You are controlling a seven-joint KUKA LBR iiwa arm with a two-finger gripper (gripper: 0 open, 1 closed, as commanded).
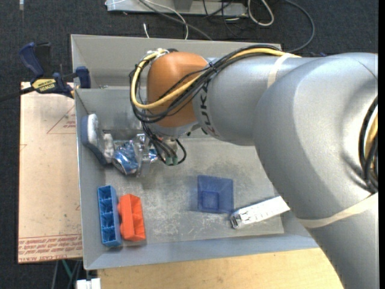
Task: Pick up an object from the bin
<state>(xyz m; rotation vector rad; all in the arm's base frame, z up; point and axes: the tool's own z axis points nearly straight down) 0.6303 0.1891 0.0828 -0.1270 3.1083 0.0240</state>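
Grey robot arm [289,113] reaches from right. Gripper [146,151] centre-left, low over crumpled blue-silver foil wrapper [127,159]; open or closed, cannot tell. Risk: slick foil slips out, adjacent silver-blue tool [92,131] snags.

a robotics lab, by the look of it. a big grey arm [289,101] with an orange cover [171,83] and a yellow cable [240,56] run along it reaches over a grey metal bin [180,248] holding mismatched plastic blocks [108,215]. the bin sits on dark carpet [48,17], where leads [298,8] trail near a metal stand [174,2].
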